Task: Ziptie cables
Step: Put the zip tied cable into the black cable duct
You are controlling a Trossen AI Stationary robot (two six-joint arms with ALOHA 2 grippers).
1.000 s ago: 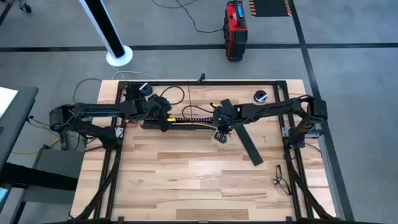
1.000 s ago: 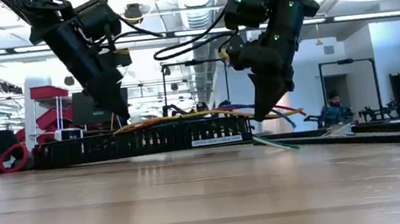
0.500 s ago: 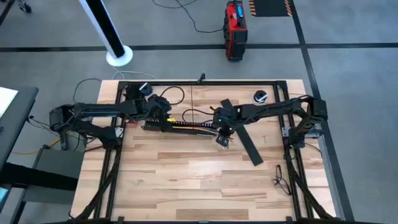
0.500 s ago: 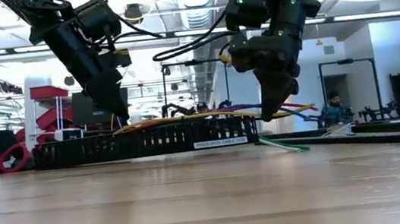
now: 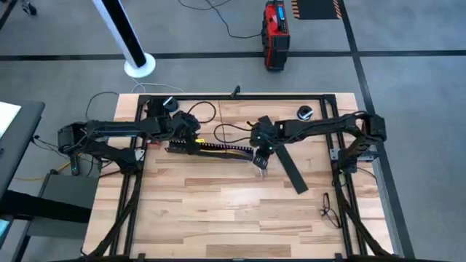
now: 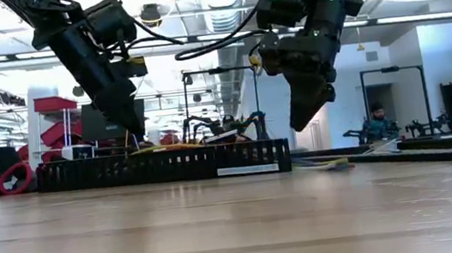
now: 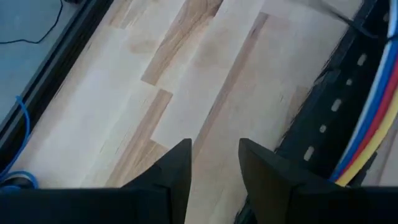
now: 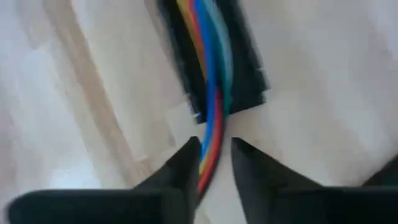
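Not far along, I'd say. The cables (image 8: 211,93) are lying down inside the black slotted channel (image 5: 215,148) now, running its length, with the loose ends spilling out past the channel's end near my right gripper (image 5: 261,161). A black ziptie is around them near my left gripper, its long tail sticking out, so the actual tying has begun.

My right gripper hangs just above the channel's end. Its fingers (image 8: 180,168) sit slightly apart with the cable ends running between them, but I can't tell if they're really touching, so I'm calling it not pinched.

My left gripper (image 5: 191,140) is at the other end of the channel, fingers parted with only bare wood between them, holding nothing.

Channel contents: blue, red, yellow and pale wires, side by side. A flat black strip (image 5: 286,164) lies beside it, probably the cover.
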